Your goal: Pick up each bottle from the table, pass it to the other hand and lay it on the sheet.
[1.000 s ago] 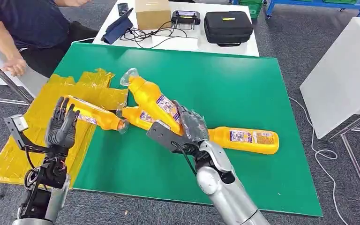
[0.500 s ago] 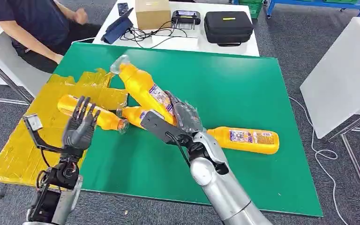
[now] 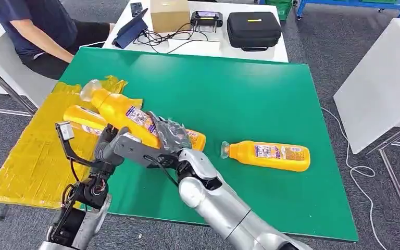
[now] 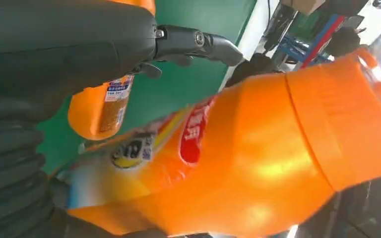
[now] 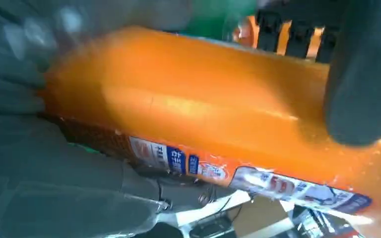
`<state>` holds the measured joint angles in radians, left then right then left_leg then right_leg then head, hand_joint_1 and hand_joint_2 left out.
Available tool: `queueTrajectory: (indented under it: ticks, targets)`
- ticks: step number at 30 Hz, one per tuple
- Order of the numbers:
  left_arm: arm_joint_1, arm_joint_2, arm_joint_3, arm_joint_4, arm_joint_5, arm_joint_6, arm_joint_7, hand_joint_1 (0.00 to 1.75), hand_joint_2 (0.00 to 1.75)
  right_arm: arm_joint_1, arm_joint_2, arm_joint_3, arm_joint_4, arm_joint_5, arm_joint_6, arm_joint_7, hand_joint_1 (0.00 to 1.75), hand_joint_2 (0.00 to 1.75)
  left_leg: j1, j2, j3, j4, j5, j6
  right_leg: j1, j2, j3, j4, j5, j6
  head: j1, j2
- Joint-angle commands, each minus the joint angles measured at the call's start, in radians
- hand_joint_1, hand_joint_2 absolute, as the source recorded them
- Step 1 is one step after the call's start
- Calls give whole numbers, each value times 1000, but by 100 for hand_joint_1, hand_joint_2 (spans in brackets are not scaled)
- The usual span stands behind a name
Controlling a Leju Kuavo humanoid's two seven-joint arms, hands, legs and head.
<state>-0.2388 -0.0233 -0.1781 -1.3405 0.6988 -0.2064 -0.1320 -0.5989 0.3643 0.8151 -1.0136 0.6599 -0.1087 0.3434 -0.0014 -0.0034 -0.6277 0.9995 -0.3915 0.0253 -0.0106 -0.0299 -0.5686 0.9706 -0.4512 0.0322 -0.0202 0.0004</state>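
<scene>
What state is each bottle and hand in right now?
Held bottle: lifted, tilted, gripped by right hand.
Left hand: under the held bottle; grip unclear.
Bottle on sheet: lying down.
Middle bottle: lying, mostly hidden.
Far bottle: lying on green table.

1. An orange bottle [image 5: 193, 104] is seen close up and blurred, stretched across most of the picture.
2. A label [image 5: 238, 176] with white, blue and red print is carried along one side of the bottle.
3. The bottle is gripped by the right hand [image 5: 54, 163]; a thick dark thumb [image 5: 362, 84] is pressed over its body, and darker fingers [image 5: 297, 34] are seen beyond it.
4. A strip of green table [image 5: 213, 17] is visible past the bottle.
</scene>
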Motion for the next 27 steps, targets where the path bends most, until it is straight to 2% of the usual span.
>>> queueTrajectory:
  ticks: [1, 4, 7, 10, 12, 13, 17, 18, 19, 20, 27]
  targets:
    - [-41, 21, -27, 41, 5, 11, 2, 0, 175, -81, -15, 166, 109, -21, 4, 13, 175, 175, 1, 1, 6, 0, -2, -2, 1, 3, 7, -1, -2, -1, 0, 0]
    - [-44, 33, -15, 23, 15, 30, 2, 0, 175, -69, -15, 287, 93, -48, 17, 31, 175, 175, 0, 1, 3, 0, -1, -1, 0, 2, 3, -1, -1, -1, 0, 0]
    - [-24, 45, -10, -5, 21, 36, 4, 0, 175, -53, -15, 377, 80, -64, 42, 44, 175, 175, 1, 2, 6, -1, -3, -2, 1, 4, 7, -1, -2, -2, 0, 0]
    - [-3, 45, -11, -39, 23, 39, 6, 0, 175, -45, -15, 415, 74, -68, 50, 53, 175, 175, 1, 1, 3, -1, -1, -1, 1, 3, 3, -2, -1, -1, 0, 0]
    - [16, 45, -10, -68, 21, 52, 8, 0, 175, -38, -15, 431, 68, -60, 55, 55, 175, 175, 2, 0, 8, -1, -3, -3, 1, 3, 9, -2, -3, -2, 0, 0]
    - [23, 43, -3, -75, 19, 63, 4, 0, 175, -31, -15, 435, 63, -50, 58, 54, 175, 175, 1, 0, 4, -1, -2, -2, 1, 2, 5, -2, -2, -1, 0, 0]
    - [45, 36, 22, -86, -9, 86, -27, 0, 175, 3, -15, 449, 35, -5, 78, 47, 175, 175, 1, 0, 4, -1, -1, -1, 1, 2, 4, -2, -1, -1, 0, 0]
    - [48, 34, 26, -89, -11, 88, -31, 14, 175, 6, -15, 448, 34, -2, 79, 48, 175, 175, 2, 0, 6, -1, -2, -2, 1, 2, 6, -2, -2, -1, 0, 0]
    - [56, 27, 34, -102, -27, 95, -47, 148, 175, 10, -15, 442, 37, 0, 81, 49, 175, 175, 1, -1, 2, -1, -1, -1, 1, 1, 3, -2, -1, -1, 0, 0]
    - [65, 19, 38, -112, -33, 97, -50, 175, 175, 11, -15, 436, 44, 3, 83, 49, 175, 175, 2, -1, 4, -1, -2, -2, 1, 1, 5, -2, -2, -2, 0, 0]
    - [100, 1, 55, -155, -52, 105, -52, 175, 175, 16, -15, 404, 87, 13, 78, 40, 175, 175, 2, -2, 5, -1, -2, -2, 1, 0, 6, -2, -3, -2, 0, 0]
